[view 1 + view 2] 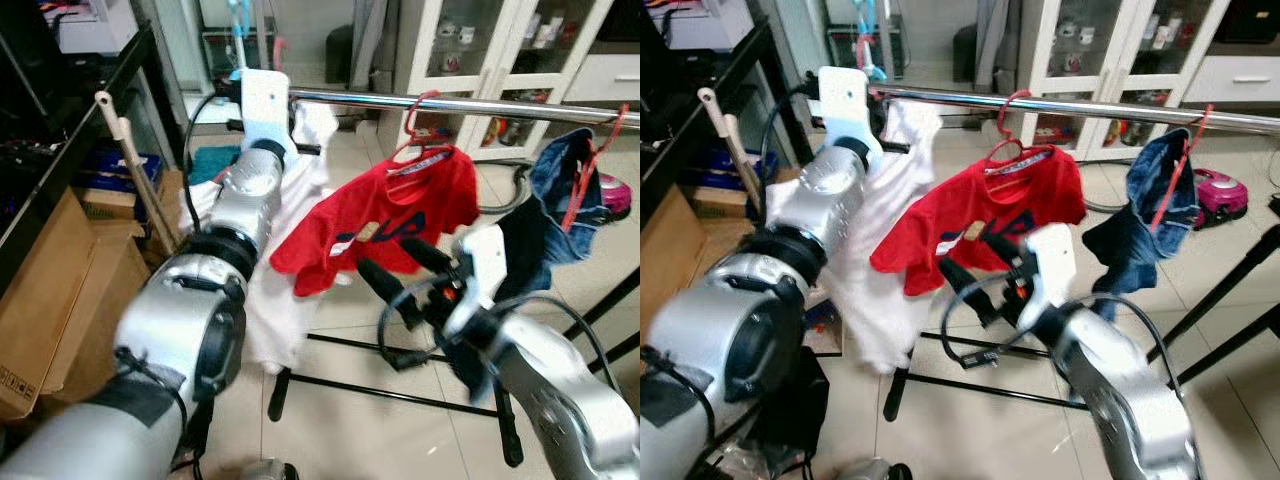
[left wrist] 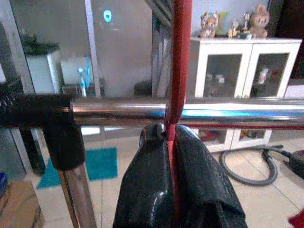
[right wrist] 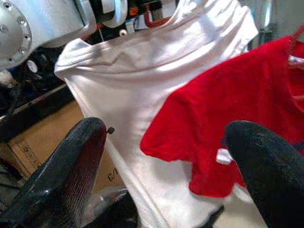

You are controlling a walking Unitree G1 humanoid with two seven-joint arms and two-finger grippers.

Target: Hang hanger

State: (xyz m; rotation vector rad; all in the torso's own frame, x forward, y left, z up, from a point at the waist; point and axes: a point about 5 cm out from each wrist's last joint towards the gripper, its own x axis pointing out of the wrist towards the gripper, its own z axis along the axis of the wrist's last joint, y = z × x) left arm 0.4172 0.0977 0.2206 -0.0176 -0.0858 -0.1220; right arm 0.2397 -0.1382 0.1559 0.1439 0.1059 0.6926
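**A:** What is seen from the left eye view?

**B:** A chrome rail (image 1: 450, 105) is seen running across the upper part of the scene. The left arm is raised to it near its left end, where a white shirt (image 1: 290, 290) is hung below the wrist. A red shirt (image 1: 385, 215) on a red hanger (image 1: 425, 125) is hooked on the rail further right, and a blue garment (image 1: 560, 195) is hung beyond that. The right gripper (image 1: 405, 270) is held low in front of the red shirt, its fingers spread apart with nothing between them. Cardboard boxes (image 1: 70, 290) are stacked at the left.

**A:** And from the right eye view?

**B:** The same arrangement is shown. A pink vacuum cleaner (image 1: 1220, 190) is seen on the floor behind the blue garment, and a white cabinet (image 1: 1110, 60) is placed at the back.

**A:** What is shown by the left wrist view?

**B:** The left gripper (image 2: 173, 142) is seen just under the rail. A thin red hanger stem (image 2: 180, 61) is clamped between its two black fingers (image 2: 199, 180), and the stem is carried up across the rail, touching it. Whether the hook is fully seated over the rail cannot be told.

**A:** And the right wrist view?

**B:** The two fingertips are seen wide apart, with the white shirt and the red shirt hung side by side beyond them, untouched.
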